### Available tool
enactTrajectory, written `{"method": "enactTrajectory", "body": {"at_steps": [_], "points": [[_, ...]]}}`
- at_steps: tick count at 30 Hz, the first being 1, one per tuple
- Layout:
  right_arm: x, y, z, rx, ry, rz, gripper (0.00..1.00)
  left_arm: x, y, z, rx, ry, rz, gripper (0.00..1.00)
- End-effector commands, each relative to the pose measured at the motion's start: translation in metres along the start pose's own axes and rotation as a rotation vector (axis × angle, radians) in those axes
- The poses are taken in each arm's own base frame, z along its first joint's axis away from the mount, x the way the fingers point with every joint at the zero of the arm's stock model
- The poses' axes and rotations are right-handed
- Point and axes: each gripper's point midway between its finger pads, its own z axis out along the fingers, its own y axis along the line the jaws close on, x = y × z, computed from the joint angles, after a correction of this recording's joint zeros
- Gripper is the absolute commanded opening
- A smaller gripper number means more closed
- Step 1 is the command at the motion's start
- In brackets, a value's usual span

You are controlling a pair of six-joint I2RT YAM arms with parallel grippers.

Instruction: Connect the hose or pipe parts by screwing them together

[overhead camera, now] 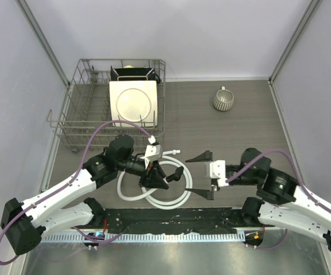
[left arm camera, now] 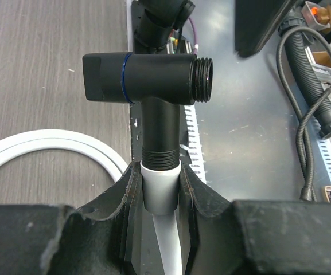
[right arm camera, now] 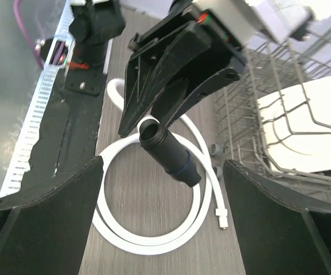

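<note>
The black T-shaped fitting (left arm camera: 154,80) sits screwed onto a white end connector (left arm camera: 160,186) of the white hose (left arm camera: 56,143). My left gripper (left arm camera: 160,172) is shut on that white connector and holds the fitting off the table. From above, the left gripper (overhead camera: 160,179) and the fitting (overhead camera: 175,176) hang over the hose loops (overhead camera: 154,197). My right gripper (overhead camera: 187,175) stands wide open just right of the fitting, touching nothing. In the right wrist view the fitting (right arm camera: 168,152) lies between the open fingers (right arm camera: 45,217). The hose's free end connector (right arm camera: 222,219) rests on the table.
A wire dish rack (overhead camera: 79,114) holding a white plate (overhead camera: 132,103) stands at the back left, close behind the left gripper. A ribbed cup (overhead camera: 223,100) sits at the back right. A black mat (overhead camera: 171,220) runs along the near edge between the arm bases.
</note>
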Motion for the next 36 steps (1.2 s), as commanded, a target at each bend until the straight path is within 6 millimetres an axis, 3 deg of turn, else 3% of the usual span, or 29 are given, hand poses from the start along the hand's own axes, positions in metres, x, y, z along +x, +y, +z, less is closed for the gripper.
{"method": "enactTrajectory", "body": {"at_steps": [1,8,10,13,14,16,17,22,25,28,30,31,33,34,36], "points": [[-0.017,0.005,0.019,-0.136,-0.038,-0.139,0.9,-0.03,-0.015,-0.002,0.088,-0.074,0.094,0.0],[-0.017,-0.012,0.041,-0.069,-0.036,-0.03,0.89,-0.031,-0.014,-0.003,0.066,-0.082,0.108,0.0],[-0.018,-0.022,0.047,-0.018,-0.042,0.046,0.83,-0.03,-0.012,-0.004,0.051,-0.082,0.111,0.0],[-0.019,-0.016,0.055,-0.015,-0.066,0.247,0.53,-0.031,-0.007,-0.004,0.023,-0.084,0.117,0.0],[-0.02,-0.015,0.056,-0.005,-0.082,0.338,0.38,-0.03,-0.006,-0.004,0.012,-0.081,0.115,0.0],[-0.021,-0.014,0.057,0.007,-0.116,0.403,0.26,-0.031,0.002,-0.005,-0.036,-0.082,0.128,0.0],[-0.02,-0.017,0.057,0.035,-0.119,0.435,0.15,-0.03,0.006,-0.006,-0.058,-0.08,0.128,0.0],[-0.01,-0.021,0.06,0.128,-0.059,0.778,0.01,-0.032,0.028,-0.012,-0.194,-0.078,0.174,0.0],[0.002,-0.02,0.065,0.19,0.017,1.023,0.01,-0.034,0.039,-0.014,-0.256,-0.069,0.193,0.0],[0.025,-0.022,0.065,0.314,0.125,1.212,0.11,-0.035,0.048,-0.017,-0.306,-0.068,0.204,0.0],[0.033,-0.024,0.062,0.378,0.179,1.278,0.24,-0.035,0.053,-0.019,-0.335,-0.07,0.208,0.0],[0.029,-0.023,0.062,0.377,0.173,1.32,0.4,-0.034,0.052,-0.019,-0.331,-0.068,0.207,0.0],[0.01,-0.022,0.062,0.317,0.116,1.324,0.53,-0.031,0.048,-0.016,-0.294,-0.061,0.201,0.0],[0.002,-0.024,0.06,0.302,0.087,1.296,0.66,-0.031,0.045,-0.014,-0.277,-0.061,0.196,0.0],[-0.018,-0.031,0.048,0.288,0.019,1.178,0.79,-0.031,0.035,-0.011,-0.217,-0.068,0.175,0.0]]}}
